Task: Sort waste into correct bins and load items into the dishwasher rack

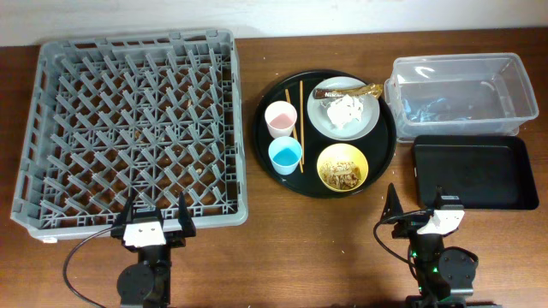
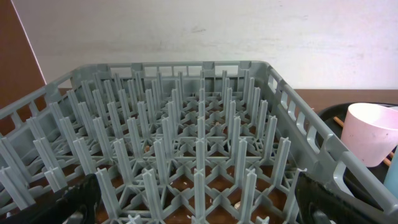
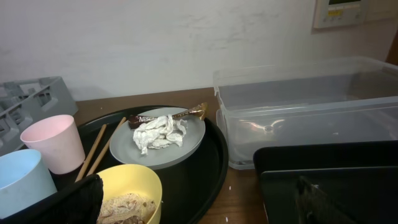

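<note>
Crumpled napkin (image 1: 345,109) on grey-white plate (image 1: 324,121)

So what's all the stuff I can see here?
rack: 1, grey, table's left
round tray: 1, black, middle
pink cup: 1, pink, round tray's left
blue cup: 1, light blue, nearer the robot than pink cup
chopsticks: 2, wooden, right of cups
plate: 1, pale grey, round tray's far side
napkin: 1, white, on plate
wrapper: 1, gold-brown, plate's far edge
bowl: 1, yellow, round tray's near side
scraps: some, brown, in bowl
tub: 1, clear, far right
flat tray: 1, black, near right
table: 1, brown, under everything
left gripper: 1, black, open, rack's near edge
right gripper: 1, black, open, near flat tray
</note>
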{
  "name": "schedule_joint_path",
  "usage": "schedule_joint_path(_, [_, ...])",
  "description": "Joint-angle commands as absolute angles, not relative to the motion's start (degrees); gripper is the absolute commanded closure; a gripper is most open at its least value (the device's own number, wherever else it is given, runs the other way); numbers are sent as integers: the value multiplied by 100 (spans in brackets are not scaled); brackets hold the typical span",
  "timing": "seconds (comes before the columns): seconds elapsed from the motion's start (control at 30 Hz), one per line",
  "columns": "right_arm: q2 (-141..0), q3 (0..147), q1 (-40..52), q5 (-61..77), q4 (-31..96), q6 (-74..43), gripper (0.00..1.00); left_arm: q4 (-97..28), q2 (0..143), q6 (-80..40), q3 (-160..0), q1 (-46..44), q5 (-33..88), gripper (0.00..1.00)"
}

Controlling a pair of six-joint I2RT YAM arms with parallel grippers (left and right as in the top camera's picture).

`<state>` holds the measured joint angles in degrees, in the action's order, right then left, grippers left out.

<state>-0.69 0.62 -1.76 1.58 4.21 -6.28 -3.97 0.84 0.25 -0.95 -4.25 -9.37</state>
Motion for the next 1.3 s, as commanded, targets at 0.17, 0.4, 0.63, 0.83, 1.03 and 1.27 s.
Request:
schedule_joint_path(0.17, [-47,32,-148,174,432,-685,2,-388,40,115,-51,-395,-858,1])
schedule_joint_path(0.4, [-47,32,-145,174,432,-685,2,-388,40,115,-51,-395,-858,1])
schedule_joint_path(0.63, [-47,32,-145,174,432,-685,2,-388,40,115,-51,-395,-858,1])
schedule_joint_path(0.83, [-47,32,-145,176,364,-685,2,-388,40,115,-51,-395,-858,1])
schedule_joint_path(1.03, [-47,130,-150,556,-237,-617,2,-388,40,115,-51,-395,-858,1])
schedule_joint_path(1.27, [-49,1267,-150,1079,554,-401,2,-388,40,115,-51,-395,-858,1])
